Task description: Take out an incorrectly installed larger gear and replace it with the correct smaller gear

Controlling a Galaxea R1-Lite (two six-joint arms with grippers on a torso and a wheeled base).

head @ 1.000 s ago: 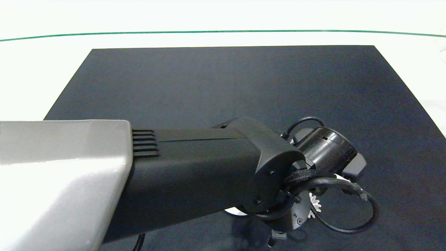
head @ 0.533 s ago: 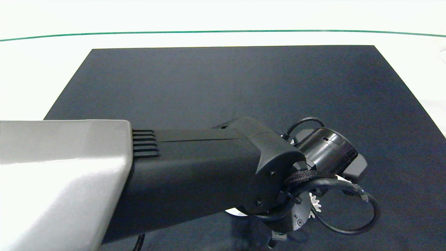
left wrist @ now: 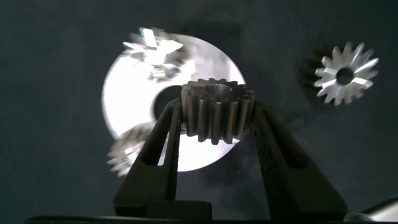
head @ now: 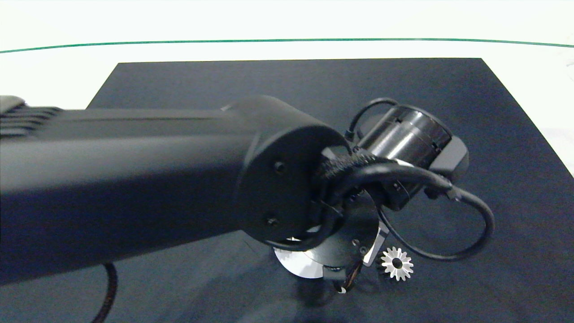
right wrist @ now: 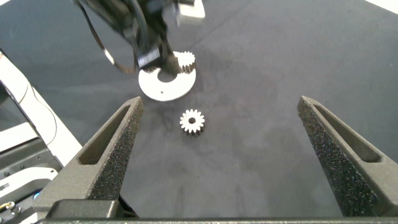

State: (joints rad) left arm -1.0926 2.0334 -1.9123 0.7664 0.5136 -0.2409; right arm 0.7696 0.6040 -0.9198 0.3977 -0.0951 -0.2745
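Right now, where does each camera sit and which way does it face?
Head: above the table, looking down at the black mat; the left arm crosses from the left.
Left wrist: behind the left end effector, facing down onto the silver disc; fingers shut on the smaller gear.
Right wrist: behind the open right end effector, looking across the mat.
Shared: all three show the disc and the larger gear beside it.

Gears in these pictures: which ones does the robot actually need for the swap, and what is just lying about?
Part of the job:
- smaller gear, gripped by the left gripper above the round silver plate
- larger gear, lying flat on the mat beside the plate

Just there:
- two other gears on the plate
- dark mat
- right gripper, open, empty, held back
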